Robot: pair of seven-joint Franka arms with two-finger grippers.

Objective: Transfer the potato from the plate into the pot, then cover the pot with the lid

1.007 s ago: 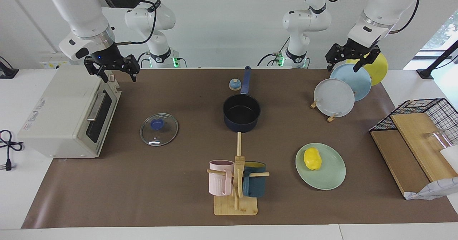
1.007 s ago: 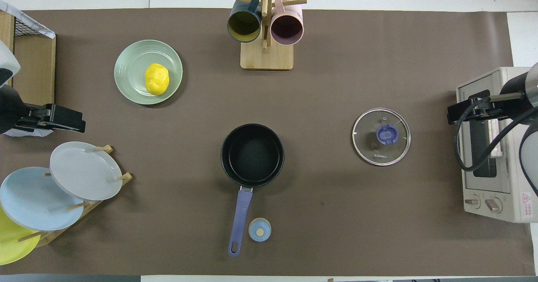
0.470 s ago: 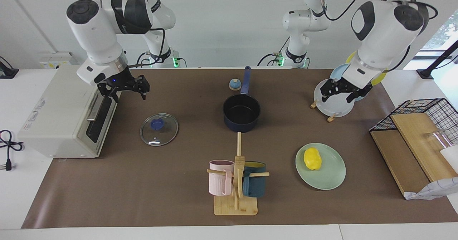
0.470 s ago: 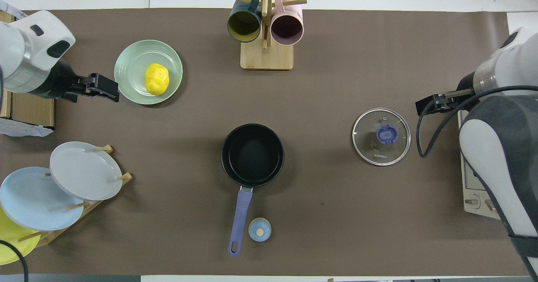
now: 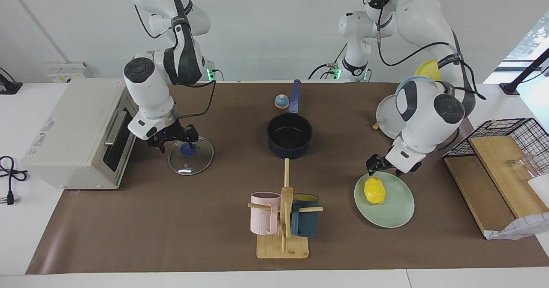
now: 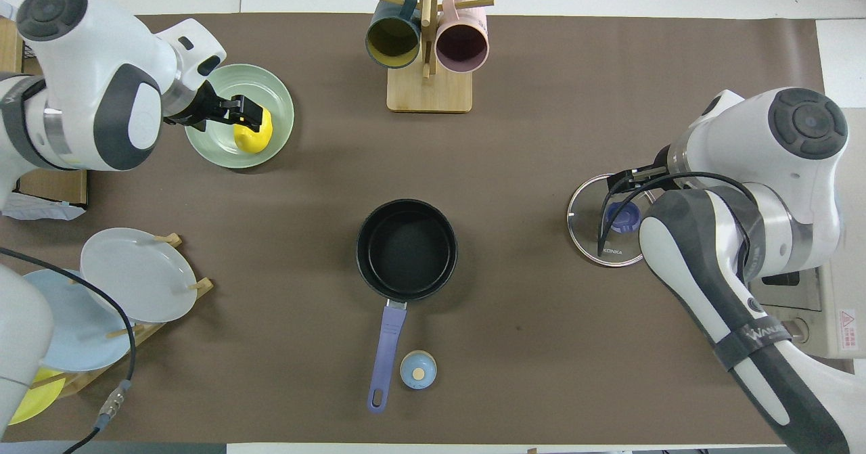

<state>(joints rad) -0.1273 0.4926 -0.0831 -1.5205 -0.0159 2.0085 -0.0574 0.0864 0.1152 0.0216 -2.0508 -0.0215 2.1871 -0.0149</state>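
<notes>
The yellow potato (image 5: 374,190) (image 6: 254,139) lies on the mint-green plate (image 5: 396,213) (image 6: 220,153) toward the left arm's end of the table. My left gripper (image 5: 384,170) (image 6: 246,111) hangs open just over the potato and the plate's rim, not touching. The dark navy pot (image 5: 289,134) (image 6: 406,247) stands empty mid-table, its blue handle pointing toward the robots. Toward the right arm's end, the glass lid (image 5: 193,159) (image 6: 586,222) lies flat on the mat. My right gripper (image 5: 176,143) (image 6: 626,181) hovers open over the lid's blue knob.
A toaster oven (image 5: 77,133) stands beside the lid. A mug rack (image 5: 283,219) with two mugs stands farther from the robots than the pot. A small bell (image 5: 281,101) sits beside the pot's handle. A plate rack (image 5: 386,118) and wire basket (image 5: 510,129) flank the left arm.
Both arms have swung down and forward: the left gripper from over the plate rack to over the potato, the right gripper from over the toaster oven to over the lid.
</notes>
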